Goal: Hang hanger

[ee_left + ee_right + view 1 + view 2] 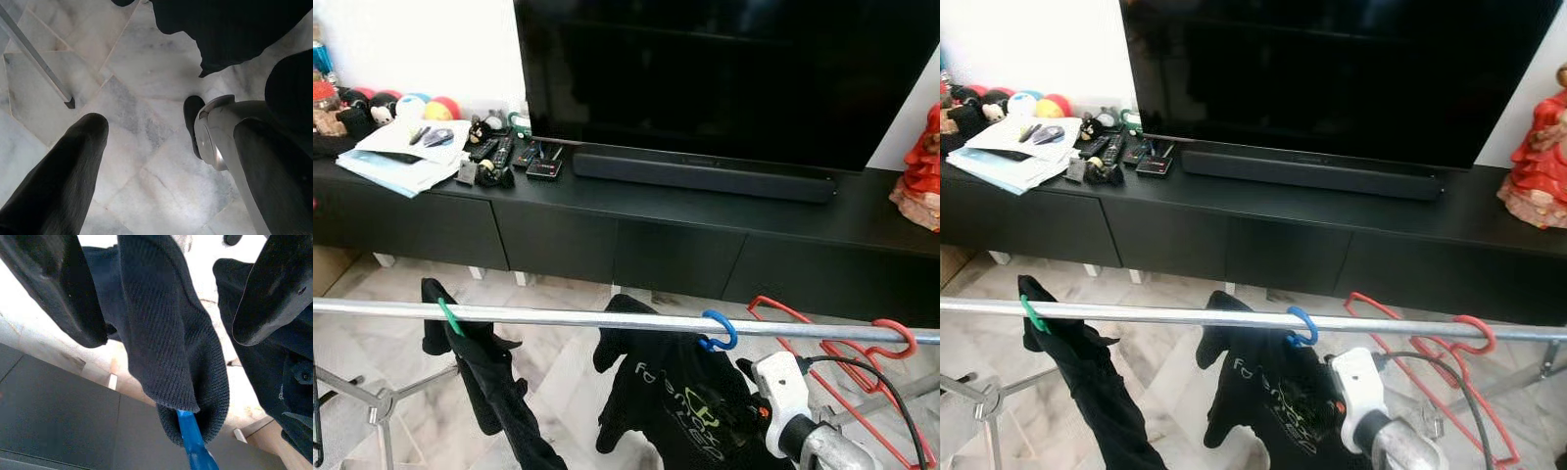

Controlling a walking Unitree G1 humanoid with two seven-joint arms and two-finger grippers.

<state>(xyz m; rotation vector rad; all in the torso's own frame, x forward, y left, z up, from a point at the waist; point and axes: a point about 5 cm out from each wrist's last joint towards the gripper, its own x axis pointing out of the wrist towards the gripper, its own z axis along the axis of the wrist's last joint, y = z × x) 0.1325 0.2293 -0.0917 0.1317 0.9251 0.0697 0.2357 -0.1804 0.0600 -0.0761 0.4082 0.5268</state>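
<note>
Now the right hand [161, 293], fingers spread, straddles the dark shirt [171, 347] on the blue hanger [193, 445].

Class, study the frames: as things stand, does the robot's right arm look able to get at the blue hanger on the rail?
Probably yes: the right gripper sits open around the black shirt's collar just below the blue hanger, which is hooked on the rail; nothing visibly blocks it.

Bright, even daylight; mostly sharp.
</note>
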